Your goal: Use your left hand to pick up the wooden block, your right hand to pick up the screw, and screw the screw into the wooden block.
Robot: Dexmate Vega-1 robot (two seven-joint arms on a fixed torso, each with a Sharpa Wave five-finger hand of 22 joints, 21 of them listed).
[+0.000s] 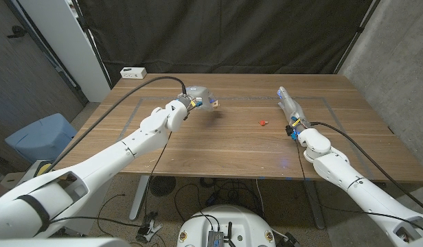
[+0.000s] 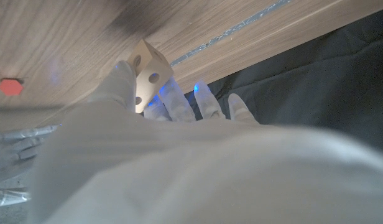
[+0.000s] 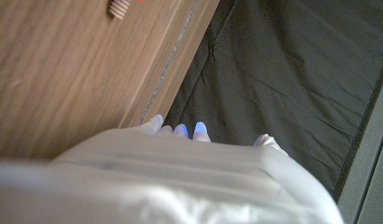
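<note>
My left hand (image 1: 192, 98) holds a small pale wooden block (image 1: 213, 103) at its fingertips, a little above the far middle of the table, with a shadow beneath it. In the left wrist view the block (image 2: 147, 71) shows round holes in its faces and my fingers (image 2: 120, 81) grip it. The red screw (image 1: 263, 123) lies on the table between the hands, nearer my right hand (image 1: 288, 104). That hand holds nothing and its fingers reach toward the far edge. In the right wrist view the screw (image 3: 119, 7) shows a ridged beige shaft beyond my right hand (image 3: 198, 168).
A white box (image 1: 133, 72) sits at the table's far left corner. A pale taped outline (image 1: 232, 98) marks the wooden table (image 1: 218, 151). A blue bin (image 1: 38, 137) stands on the floor to the left. A dark curtain hangs behind.
</note>
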